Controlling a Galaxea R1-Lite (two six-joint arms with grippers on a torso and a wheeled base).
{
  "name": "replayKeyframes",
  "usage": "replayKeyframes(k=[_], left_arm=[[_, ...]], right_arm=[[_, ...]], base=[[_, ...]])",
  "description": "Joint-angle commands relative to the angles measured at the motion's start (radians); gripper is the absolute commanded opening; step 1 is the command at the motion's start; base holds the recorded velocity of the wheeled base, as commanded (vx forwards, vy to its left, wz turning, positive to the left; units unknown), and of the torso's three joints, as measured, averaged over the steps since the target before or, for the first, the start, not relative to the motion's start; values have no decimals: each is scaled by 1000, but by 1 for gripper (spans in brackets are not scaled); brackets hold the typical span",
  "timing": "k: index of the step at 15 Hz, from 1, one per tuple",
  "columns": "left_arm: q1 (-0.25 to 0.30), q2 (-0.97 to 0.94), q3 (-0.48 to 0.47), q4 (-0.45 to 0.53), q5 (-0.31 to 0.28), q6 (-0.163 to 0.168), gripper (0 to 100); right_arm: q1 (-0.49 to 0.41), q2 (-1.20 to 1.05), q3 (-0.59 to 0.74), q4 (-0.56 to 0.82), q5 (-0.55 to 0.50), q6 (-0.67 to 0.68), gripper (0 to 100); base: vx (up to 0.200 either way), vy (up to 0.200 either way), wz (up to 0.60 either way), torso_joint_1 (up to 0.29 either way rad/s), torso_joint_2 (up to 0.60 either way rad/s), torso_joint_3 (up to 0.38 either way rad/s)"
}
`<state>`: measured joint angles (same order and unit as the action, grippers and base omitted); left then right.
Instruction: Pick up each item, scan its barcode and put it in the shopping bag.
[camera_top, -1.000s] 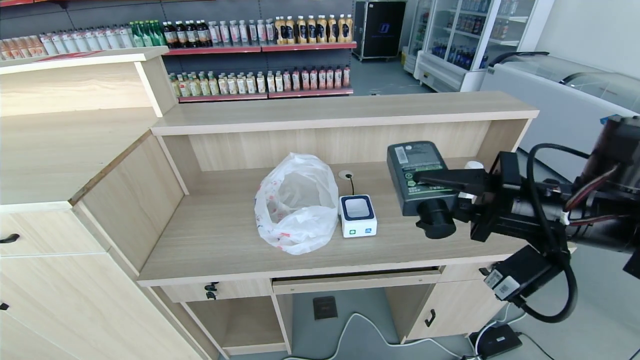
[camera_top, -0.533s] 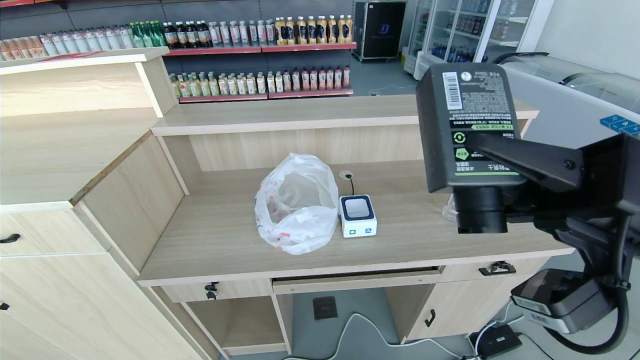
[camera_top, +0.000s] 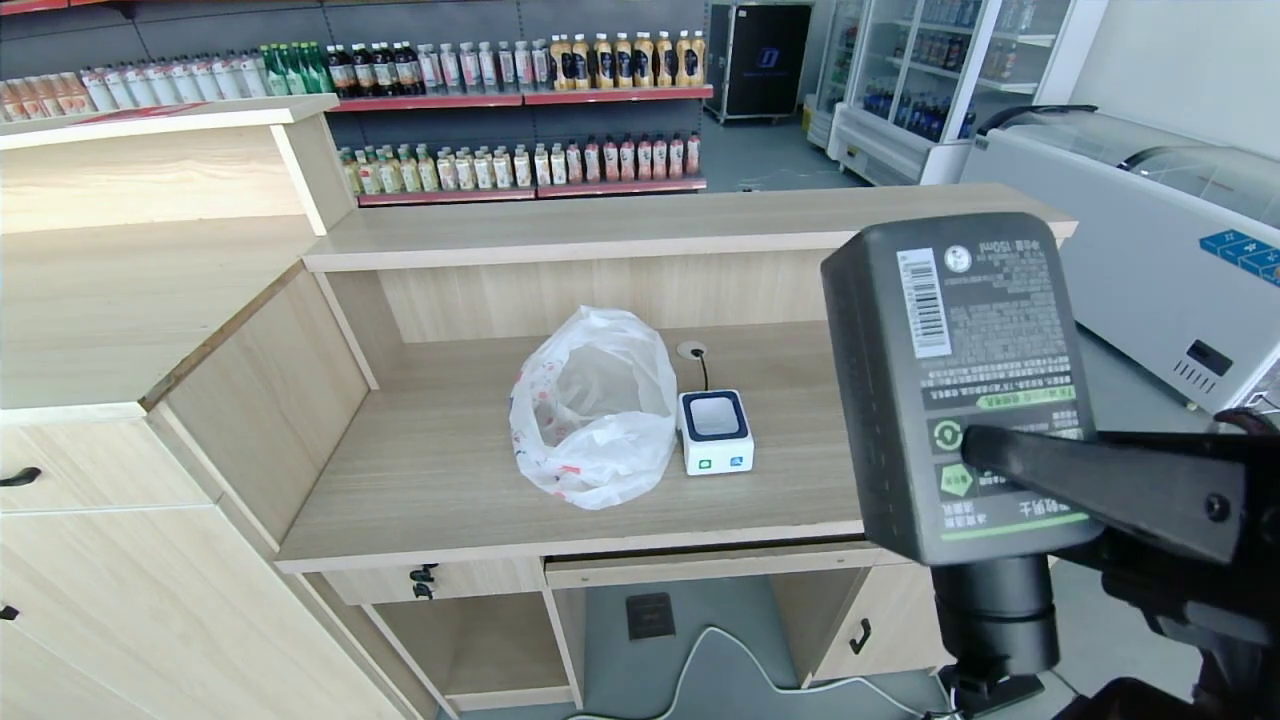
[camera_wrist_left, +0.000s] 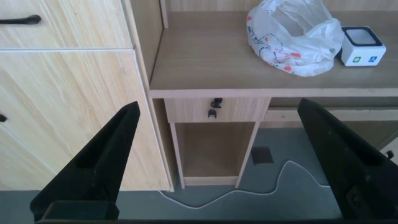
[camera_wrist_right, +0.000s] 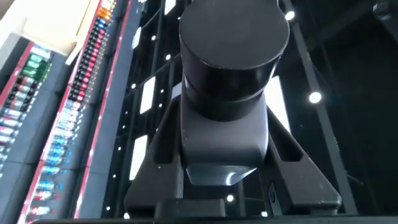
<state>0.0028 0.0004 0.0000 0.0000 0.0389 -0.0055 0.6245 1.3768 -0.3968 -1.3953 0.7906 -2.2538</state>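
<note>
Right gripper (camera_top: 985, 450) pinches the dark bottle (camera_top: 960, 390), a finger clamped on each side. Bottle inverted, cap down, barcode label facing the head camera, held up close to it at right. Left gripper (camera_wrist_left: 217, 165) is held before the counter (camera_top: 440, 470), well above its top, fingers spread wide. On the counter: white shopping bag (camera_top: 592, 405), scanner (camera_top: 715, 430) just beside it on its right. Drink shelves (camera_top: 520, 95) far behind.

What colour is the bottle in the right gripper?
The bottle is black; head view shows it best.
</note>
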Motion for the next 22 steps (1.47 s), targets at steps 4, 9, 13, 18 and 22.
replayKeyframes(k=[4,9,13,18,22], left_arm=[[0,0,0,0,-1,-1,100],[0,0,0,0,-1,-1,100],[0,0,0,0,-1,-1,100],[0,0,0,0,-1,-1,100],[0,0,0,0,-1,-1,100]], right_arm=[[110,-65,23,81,-33,-73,0],[106,-130,23,193,-31,-110,0],[87,-162,19,236,-31,-110,0],[70,-166,18,239,-30,-109,0],[61,-174,21,239,-30,-109,0]], base=[[0,0,0,0,0,0],[0,0,0,0,0,0],[0,0,0,0,0,0],[0,0,0,0,0,0],[0,0,0,0,0,0]])
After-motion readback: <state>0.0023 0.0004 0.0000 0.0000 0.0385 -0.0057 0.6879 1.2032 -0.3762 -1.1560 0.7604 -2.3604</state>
